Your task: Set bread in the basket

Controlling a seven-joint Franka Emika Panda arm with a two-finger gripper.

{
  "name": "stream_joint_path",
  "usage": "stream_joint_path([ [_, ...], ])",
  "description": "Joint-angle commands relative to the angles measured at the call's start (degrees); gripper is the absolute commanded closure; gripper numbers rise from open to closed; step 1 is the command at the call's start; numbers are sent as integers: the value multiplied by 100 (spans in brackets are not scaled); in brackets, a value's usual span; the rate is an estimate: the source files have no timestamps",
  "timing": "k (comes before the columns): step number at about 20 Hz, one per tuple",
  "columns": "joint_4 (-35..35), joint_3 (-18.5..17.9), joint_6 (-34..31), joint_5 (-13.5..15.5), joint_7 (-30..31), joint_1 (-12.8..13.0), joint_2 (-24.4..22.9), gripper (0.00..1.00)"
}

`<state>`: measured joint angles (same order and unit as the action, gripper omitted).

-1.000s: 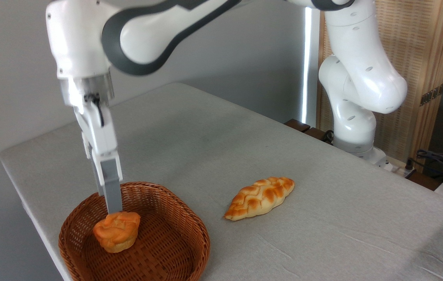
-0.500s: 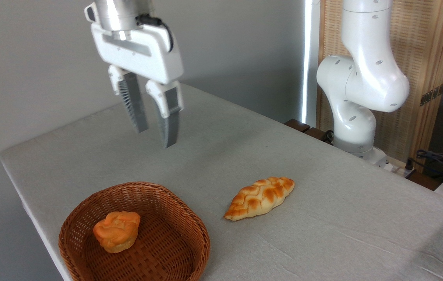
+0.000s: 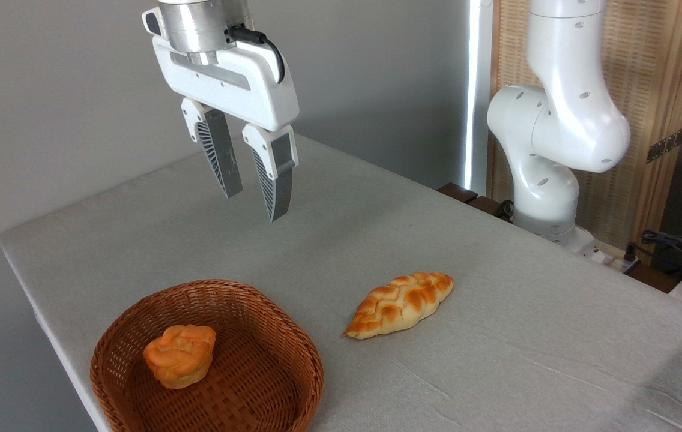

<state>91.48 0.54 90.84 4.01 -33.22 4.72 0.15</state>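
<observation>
Claw (image 3: 255, 206) hangs high over the far table (image 3: 527, 312), fingers parted, holding nothing. Bread (image 3: 179, 355) sits in the basket (image 3: 302, 354), near left. Little risk remains; a low sweep could knock the loaf (image 3: 400, 303) lying right of it. Basket's near rim is cut off.

Grey table (image 3: 497, 312) bears basket (image 3: 293, 354), braided loaf (image 3: 400, 303).

Orange-brown bread (image 3: 179, 355), reddish-brown woven basket (image 3: 281, 336), pale-golden braided loaf (image 3: 400, 303).
</observation>
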Motion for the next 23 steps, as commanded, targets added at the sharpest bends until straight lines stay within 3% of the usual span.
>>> stream_joint_path([
  [1, 45, -116, 275, 144, 35, 2, -59, 0],
  [10, 36, -125, 470, 47, 0, 2, -6, 0],
  [17, 28, -107, 400, -374, -9, 2, -6, 0],
  [23, 28, -116, 391, -375, -9, 2, -6, 0],
])
